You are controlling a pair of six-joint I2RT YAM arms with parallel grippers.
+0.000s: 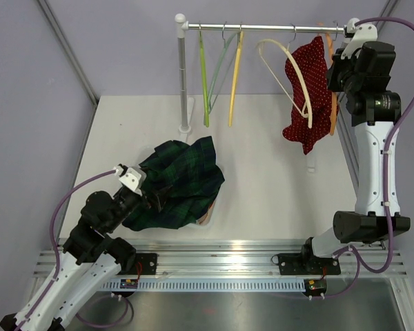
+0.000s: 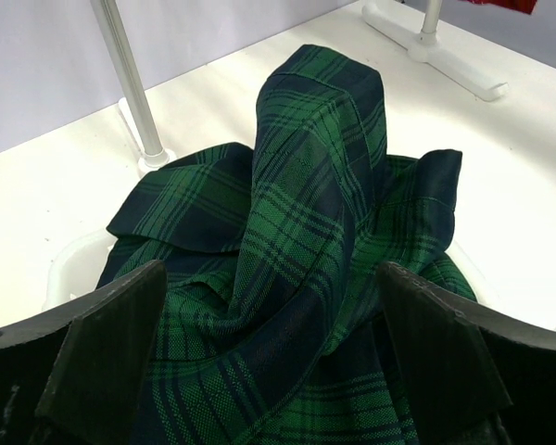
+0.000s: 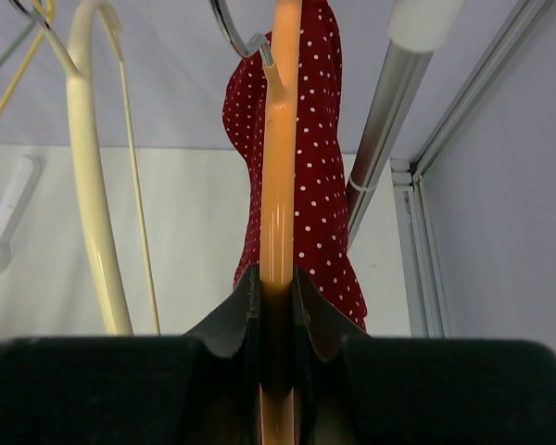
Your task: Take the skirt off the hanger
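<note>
Left arm: the left gripper (image 2: pixel 273 287) stands with its two black fingers wide apart, low over a crumpled green-and-navy plaid cloth (image 1: pixel 183 183) heaped in a shallow white tub (image 2: pixel 69 264) on the near left of the white table (image 1: pixel 262 186); one fold of the plaid rises between the fingers, and whether it touches them cannot be told. Far centre: a clothes rail with a white post and a metal crossbar (image 1: pixel 262 27) carries, from left to right, a thin green hanger (image 1: pixel 205 76), a thin pale-green hanger, a thin yellow hanger (image 1: pixel 233 76) and a thick cream plastic hanger (image 1: pixel 290 69), all bare. Far right: the red skirt with small white polka dots (image 1: pixel 307 89) hangs at the right end of the rail, draped in soft folds on an orange plastic hanger (image 3: pixel 280 139), its hem well above the table. Right arm: raised to the rail, the right gripper (image 3: pixel 278 287) is clamped on the orange hanger's lower stem, just beside the skirt.
</note>
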